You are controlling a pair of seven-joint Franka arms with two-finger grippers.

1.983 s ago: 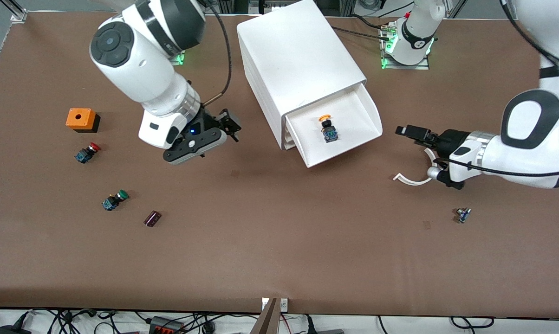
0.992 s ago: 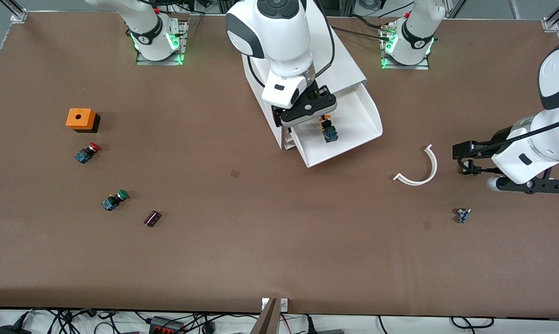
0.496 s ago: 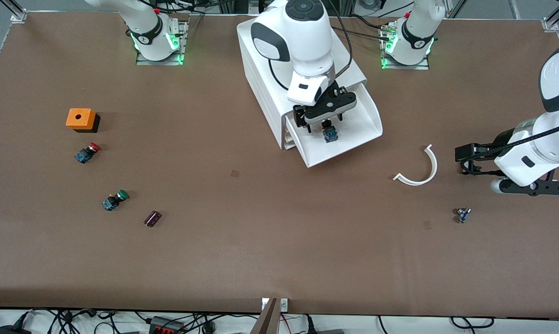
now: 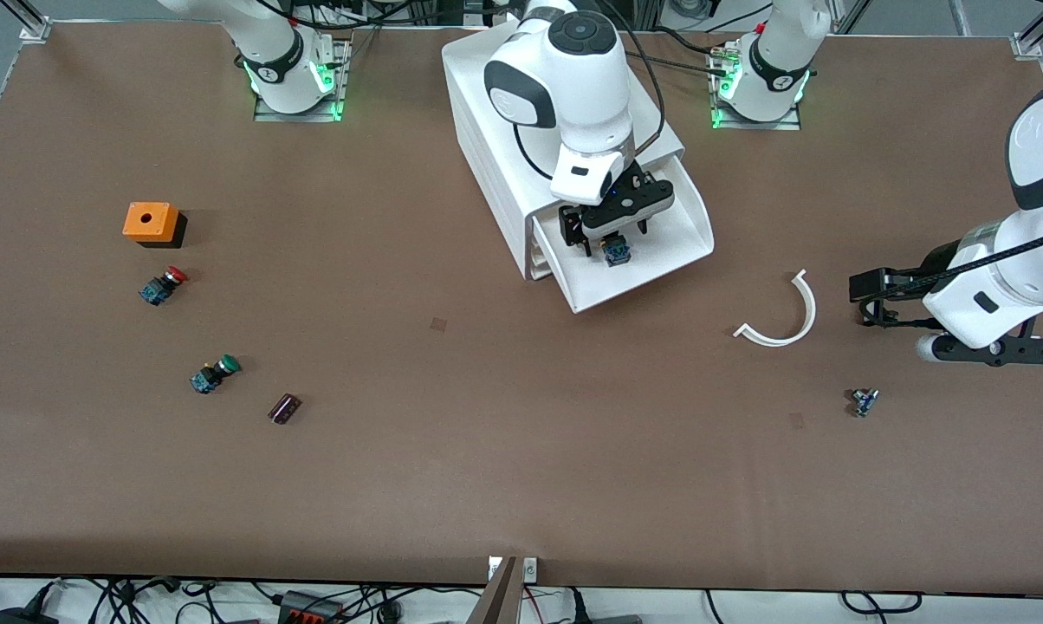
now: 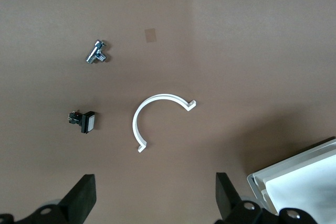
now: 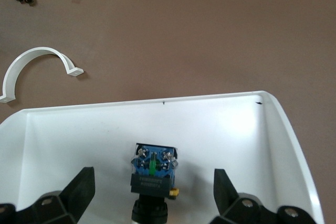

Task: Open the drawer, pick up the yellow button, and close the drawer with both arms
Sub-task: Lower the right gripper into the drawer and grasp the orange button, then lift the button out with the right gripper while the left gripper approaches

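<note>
A robotics lab. Two white arms (image 4: 573, 95) are bolted by green-lit bases (image 4: 296, 82) to a brown tabletop (image 4: 487, 451) framed in aluminium rail. Cables and power strips (image 4: 314, 604) trail along its edge

No text or label can be read.

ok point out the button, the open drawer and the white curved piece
button (image 6: 153, 167): right wrist view, on its blue body
drawer (image 4: 673, 251): front view, on its bare floor
curved piece (image 5: 137, 119): left wrist view, on its arc
</note>
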